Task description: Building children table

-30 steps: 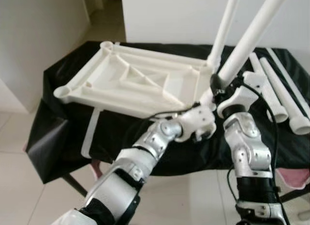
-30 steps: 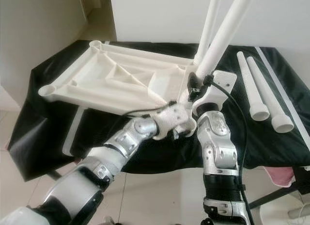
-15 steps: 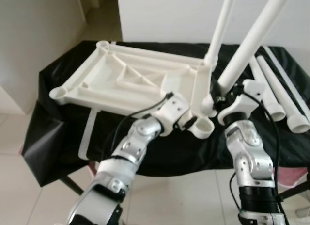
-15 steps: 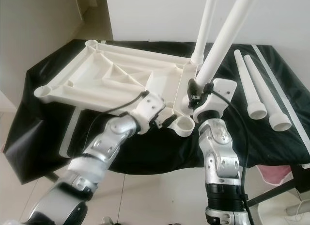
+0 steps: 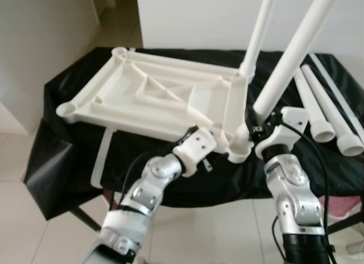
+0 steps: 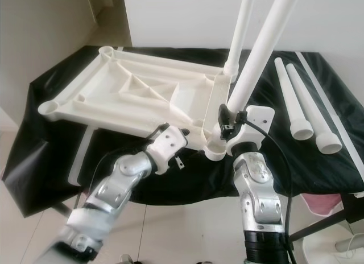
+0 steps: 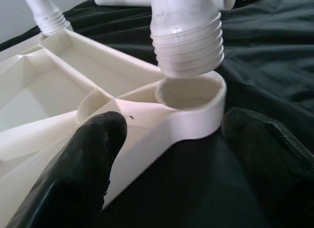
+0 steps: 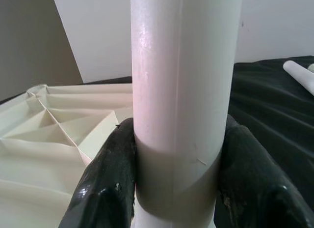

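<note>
Left gripper [image 7: 167, 159] reaches in low, fingers spread either side of the near corner socket [image 7: 189, 93] of the upside-down tabletop [image 5: 153, 96] on the black cloth [image 5: 74, 156]. Right gripper [image 8: 179, 174] is clamped on a white leg [image 8: 181, 85], tilted, threaded end just above that socket. Farther back, a second leg [image 5: 259, 33] stands in the far corner; two loose legs [image 5: 324, 107] lie right.

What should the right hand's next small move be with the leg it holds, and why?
Probably lower the leg straight down into the corner socket and begin turning it. The right hand grips the leg, and its threaded end hangs just above the open socket, which sits between the left hand's fingers.
</note>
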